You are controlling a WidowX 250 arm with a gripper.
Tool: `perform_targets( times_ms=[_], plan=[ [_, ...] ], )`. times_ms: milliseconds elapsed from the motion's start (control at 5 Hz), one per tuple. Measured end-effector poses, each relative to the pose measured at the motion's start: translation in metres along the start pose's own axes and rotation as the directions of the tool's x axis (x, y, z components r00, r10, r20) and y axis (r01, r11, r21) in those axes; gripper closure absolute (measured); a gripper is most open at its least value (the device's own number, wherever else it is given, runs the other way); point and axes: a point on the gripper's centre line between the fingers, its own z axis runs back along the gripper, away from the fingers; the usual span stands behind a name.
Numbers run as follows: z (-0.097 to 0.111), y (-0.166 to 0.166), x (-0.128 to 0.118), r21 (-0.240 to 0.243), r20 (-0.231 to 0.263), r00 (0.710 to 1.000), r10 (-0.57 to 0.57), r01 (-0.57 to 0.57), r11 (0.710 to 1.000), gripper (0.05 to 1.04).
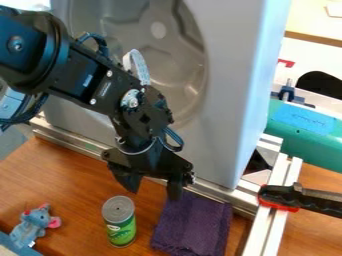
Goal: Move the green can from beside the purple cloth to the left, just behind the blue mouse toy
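Fingers of the black gripper (pixel 151 187) hang apart, empty; green-labelled metal can (pixel 120 222) stands upright on brown wooden tabletop (pixel 73 175), camera-side of them, between grey-blue plush mouse (pixel 33 226) and purple cloth (pixel 192 225). Height gap hard to judge.

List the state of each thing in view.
Tool: open, holding nothing, above the table
Can: upright, top closed
Cloth: lying flat on the table
Toy mouse: at the table's near left
Panel: standing upright
Clamp: on the rail; can't tell if tight
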Motion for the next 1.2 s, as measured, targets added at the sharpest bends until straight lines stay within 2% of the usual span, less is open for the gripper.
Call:
perform_targets(
  times_ms=[200, 400, 600, 800, 1000, 1200],
  plan=[
    [-0.004, 0.002, -0.005, 0.008, -0.02, 1.0, 0.0, 0.0, 1.0, 0.083],
    [-0.012, 0.001, -0.013, -0.004, -0.059, 0.998, -0.024, 0.024, 1.0, 0.083],
    [-0.016, 0.002, -0.015, -0.031, -0.07, 0.998, 0.002, -0.004, 1.0, 0.083],
    [-0.033, 0.004, -0.025, -0.109, -0.105, 0.994, 0.008, -0.019, 0.994, 0.083],
    [-0.04, 0.013, -0.028, -0.061, -0.119, 0.993, 0.01, -0.017, 0.998, 0.083],
    [-0.051, 0.016, -0.032, -0.045, -0.145, 0.989, -0.008, 0.002, 0.999, 0.083]
  ],
)
